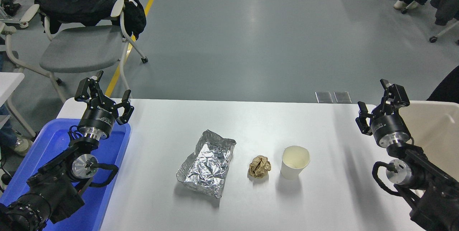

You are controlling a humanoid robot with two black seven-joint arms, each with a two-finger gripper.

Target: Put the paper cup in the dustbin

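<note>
The paper cup (294,161) stands upright on the white table (251,123), right of centre, white with a cream inside. The dustbin (435,130) is the beige bin at the table's right edge, partly behind my right arm. My right gripper (376,98) is open and empty, raised at the table's right side, well right of and beyond the cup, beside the bin's left rim. My left gripper (104,89) is open and empty, parked at the lower left over the blue tray.
A crumpled brown paper ball (259,166) lies just left of the cup. A crumpled foil tray (208,163) lies left of that. A blue plastic tray (53,152) sits at the table's left edge. A chair (82,48) stands beyond the far left corner.
</note>
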